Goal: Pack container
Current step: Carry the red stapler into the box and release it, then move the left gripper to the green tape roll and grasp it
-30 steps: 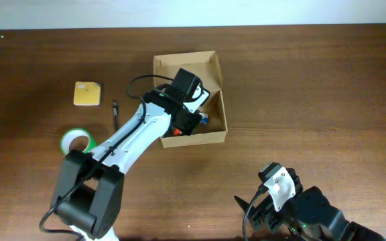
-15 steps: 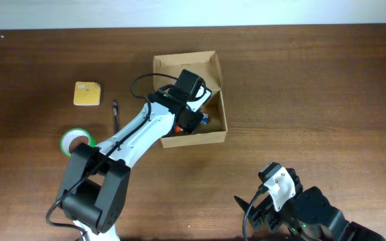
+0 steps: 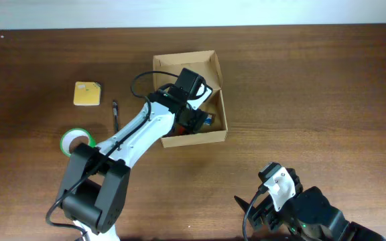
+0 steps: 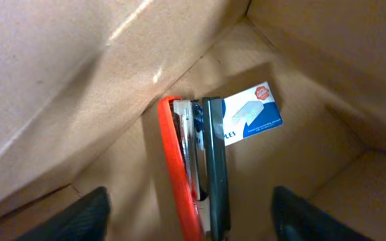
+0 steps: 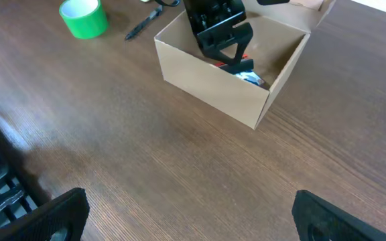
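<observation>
Tan cardboard container (image 3: 224, 107) at upper centre of overhead view, top open, on brown wooden desk (image 3: 313, 87). Left end effector (image 3: 197, 120) down inside container, fingers (image 4: 89, 214) spread wide, grasping nothing. Red-and-black stapler (image 4: 194, 167) flat on container floor between those fingers, touching neither. Blue-and-white staple box (image 4: 252, 115) against stapler's far end, toward upper right of left wrist view. Right end effector (image 5: 193, 214) at bottom right of overhead view, well apart from container, released and wide, nothing between its fingers. Left of container: black pen (image 3: 115, 115), yellow pad (image 3: 87, 94) further left, green tape roll (image 3: 76, 142) at lower left. Pen and tape also at top left of right wrist view.
</observation>
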{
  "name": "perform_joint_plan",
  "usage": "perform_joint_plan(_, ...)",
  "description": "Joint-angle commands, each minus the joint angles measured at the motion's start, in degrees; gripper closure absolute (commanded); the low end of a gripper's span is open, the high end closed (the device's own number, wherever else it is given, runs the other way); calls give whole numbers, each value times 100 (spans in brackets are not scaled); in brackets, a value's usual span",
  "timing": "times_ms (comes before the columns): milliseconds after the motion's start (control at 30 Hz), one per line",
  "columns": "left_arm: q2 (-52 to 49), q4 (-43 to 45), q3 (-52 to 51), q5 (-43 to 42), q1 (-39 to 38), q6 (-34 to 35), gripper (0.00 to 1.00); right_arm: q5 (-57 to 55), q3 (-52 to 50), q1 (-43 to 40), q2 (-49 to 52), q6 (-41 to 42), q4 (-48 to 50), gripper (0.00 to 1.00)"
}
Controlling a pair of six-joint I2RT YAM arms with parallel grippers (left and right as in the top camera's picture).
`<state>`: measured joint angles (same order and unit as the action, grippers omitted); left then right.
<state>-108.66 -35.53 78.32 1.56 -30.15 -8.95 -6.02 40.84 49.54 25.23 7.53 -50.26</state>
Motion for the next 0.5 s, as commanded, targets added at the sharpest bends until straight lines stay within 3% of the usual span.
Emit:
perform_joint_plan(0,15,0,164,42,-17,33,14,-70,-28,-11,-13,48,15,1)
perform_joint_plan(167,345,-177,546,109,-9,98,3,-70,-28,-11,-13,48,15,1)
perform_joint_plan(267,717,-494,903,699,70,339,0,-70,-28,-11,-13,48,15,1)
perform_joint_plan(467,1626,-2017,1222,1012,754,776,0,-70,-28,-11,-13,48,15,1)
